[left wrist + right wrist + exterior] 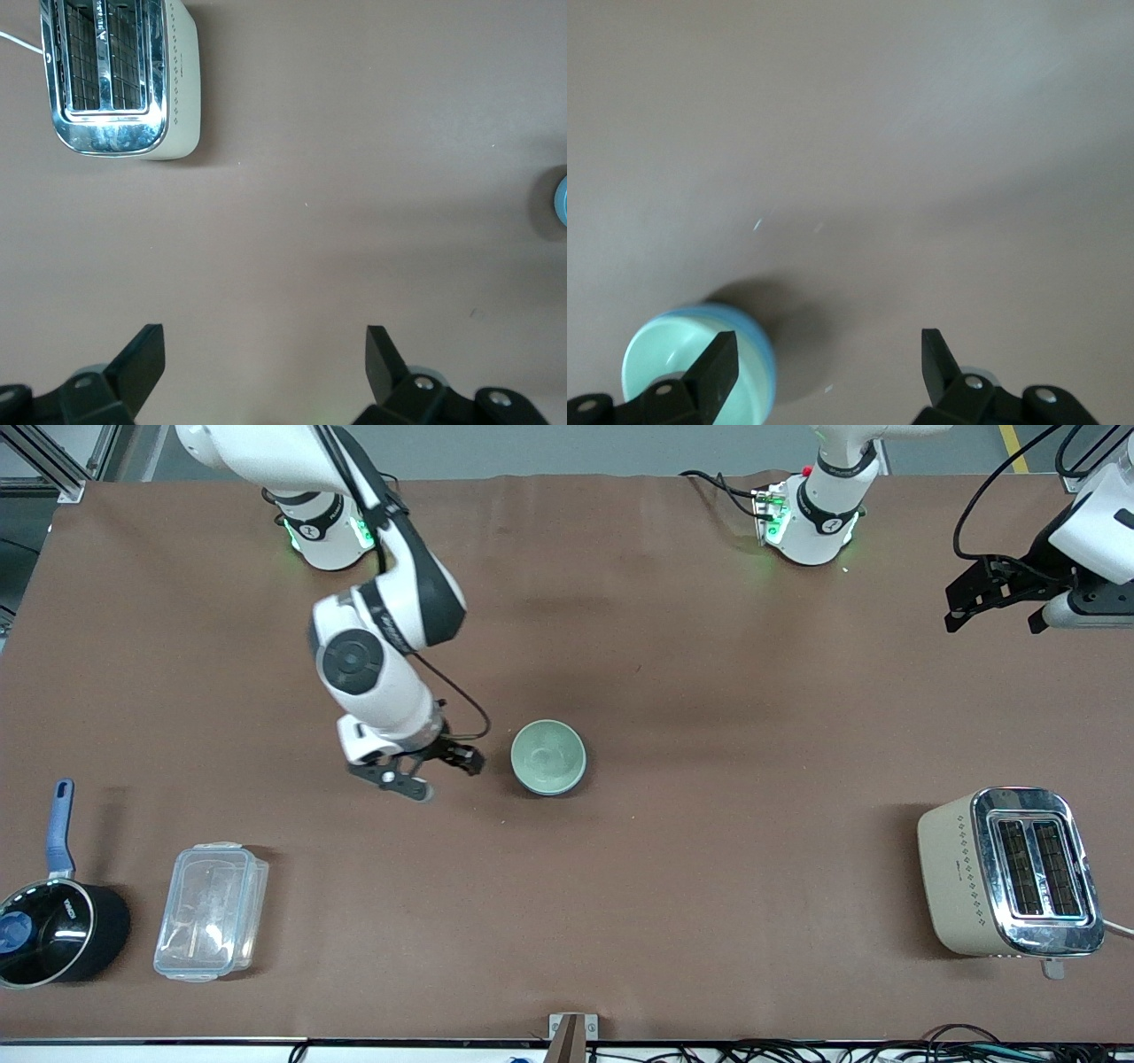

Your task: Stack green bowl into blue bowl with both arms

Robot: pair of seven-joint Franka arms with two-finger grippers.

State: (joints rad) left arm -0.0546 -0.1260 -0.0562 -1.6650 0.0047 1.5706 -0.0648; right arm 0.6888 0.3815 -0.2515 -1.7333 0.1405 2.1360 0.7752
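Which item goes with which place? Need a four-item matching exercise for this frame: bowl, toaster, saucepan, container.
1 pale mint-green round bowl
2 cream and chrome two-slot toaster
3 black saucepan with blue handle
4 clear plastic lidded container

A left arm's end of the brown table
B nested in the sky-blue round bowl
C outermost at the right arm's end
D beside the saucepan, toward mid-table

Pairs: 1-B, 2-A, 3-C, 4-D.

Right gripper open beside the bowls; left gripper open, waiting over the left arm's end.
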